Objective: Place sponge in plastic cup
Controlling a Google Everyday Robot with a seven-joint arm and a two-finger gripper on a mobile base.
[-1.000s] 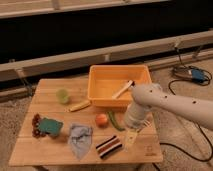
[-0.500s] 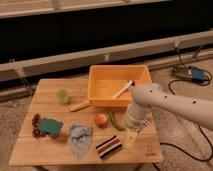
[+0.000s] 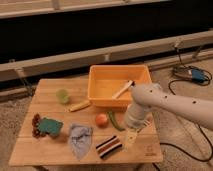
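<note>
Sponge (image 3: 50, 126) lies far left — fingers (image 3: 131, 138) apart, empty, hover beside the striped block (image 3: 108, 146).

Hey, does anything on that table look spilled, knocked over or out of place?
Nothing looks spilled or tipped. Only the grey-blue cloth lies crumpled near the front edge. The plastic cup stands upright, and the open hand hangs at the front right of the table.
</note>
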